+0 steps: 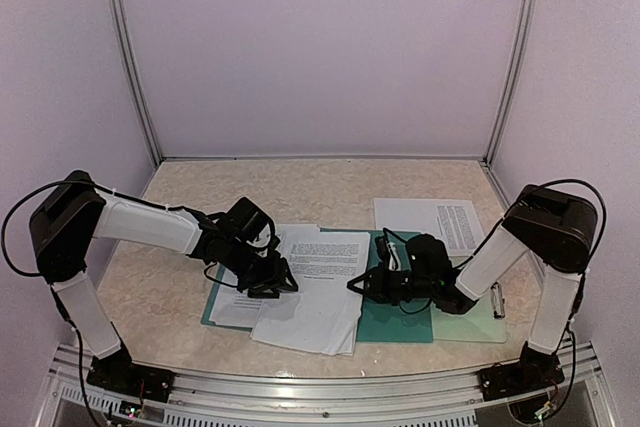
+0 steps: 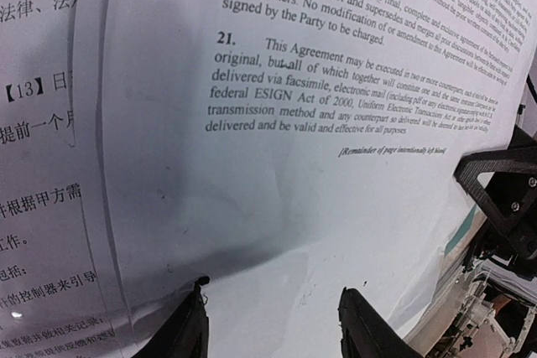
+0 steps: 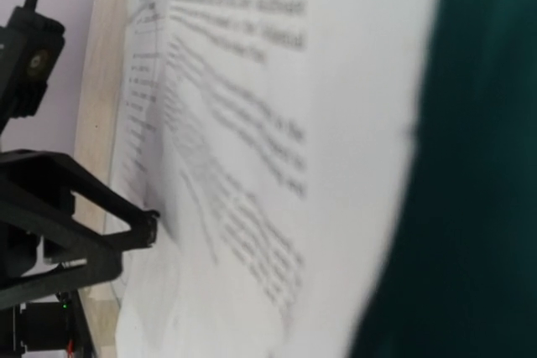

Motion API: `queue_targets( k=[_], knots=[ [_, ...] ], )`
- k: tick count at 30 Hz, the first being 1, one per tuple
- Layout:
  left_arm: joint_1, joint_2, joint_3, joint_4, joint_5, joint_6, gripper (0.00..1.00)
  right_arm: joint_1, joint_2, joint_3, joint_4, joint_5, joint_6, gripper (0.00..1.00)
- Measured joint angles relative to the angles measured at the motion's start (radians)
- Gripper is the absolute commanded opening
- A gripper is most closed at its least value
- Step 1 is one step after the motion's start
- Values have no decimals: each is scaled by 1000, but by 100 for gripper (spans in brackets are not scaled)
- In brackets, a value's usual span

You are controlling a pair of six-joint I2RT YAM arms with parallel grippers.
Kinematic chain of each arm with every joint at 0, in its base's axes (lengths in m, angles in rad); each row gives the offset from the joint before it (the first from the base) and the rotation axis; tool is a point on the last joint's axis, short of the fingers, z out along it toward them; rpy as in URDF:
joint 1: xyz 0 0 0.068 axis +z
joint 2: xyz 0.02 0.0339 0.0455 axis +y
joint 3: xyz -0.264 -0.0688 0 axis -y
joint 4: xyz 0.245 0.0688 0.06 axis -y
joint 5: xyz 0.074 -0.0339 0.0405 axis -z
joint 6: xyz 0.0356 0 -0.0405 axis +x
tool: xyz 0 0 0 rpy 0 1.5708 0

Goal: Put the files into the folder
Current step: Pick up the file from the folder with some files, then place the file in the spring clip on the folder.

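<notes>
**Top external view: both pincers down on the files, the right one closed**

Your left pincer (image 1: 272, 277) stands with its fingers (image 2: 369, 324) roughly half parted. The printed top sheet (image 2: 294, 207) fills the gap between them. You cannot tell whether the tips press on the paper or only hang over it. Just off that pincer's left side, a page of Chinese text (image 2: 42, 207) shows from under the top sheet.

Your right pincer (image 1: 360, 285) is closed tight, with its tip at the edge of the paper pile. Its wrist camera gives only blurred print and dark green card, so you cannot tell whether a sheet is caught in it.

The two pincers face each other across the files (image 1: 310, 312), a loose, fanned pile lying between them. The folder (image 1: 395, 322) lies flat beneath the pile. It shows bare under the right pincer, and a corner peeks out on the near side of the left pincer.

Past the right pincer, toward its own arm, a pale mint clipboard (image 1: 480, 325) lies against the folder. Behind the right pincer, a lone sheet (image 1: 430, 219) lies apart on the table (image 1: 300, 182).
</notes>
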Motion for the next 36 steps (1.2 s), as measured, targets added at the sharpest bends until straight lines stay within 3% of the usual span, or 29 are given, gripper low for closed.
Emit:
queue_targets(
  k=[6, 8, 15, 21, 28, 36],
  knots=[
    [1, -40, 0, -22, -26, 11, 57, 0, -125, 6, -114, 5, -33, 0],
    [2, -80, 0, -33, -40, 20, 63, 0, -190, 11, -176, 14, -56, 0],
    [16, -229, 10, -71, -91, 49, 65, -28, -502, 78, -576, 92, -177, 0],
    [29, -259, 24, -82, -105, 56, 65, -156, -731, 118, -947, 164, -289, 0],
    [29, -235, 40, -85, -104, 58, 65, -282, -768, 129, -1237, 160, -411, 0],
    [29, -201, 48, -88, -100, 65, 65, -317, -706, 129, -1333, 95, -505, 0]
  ],
)
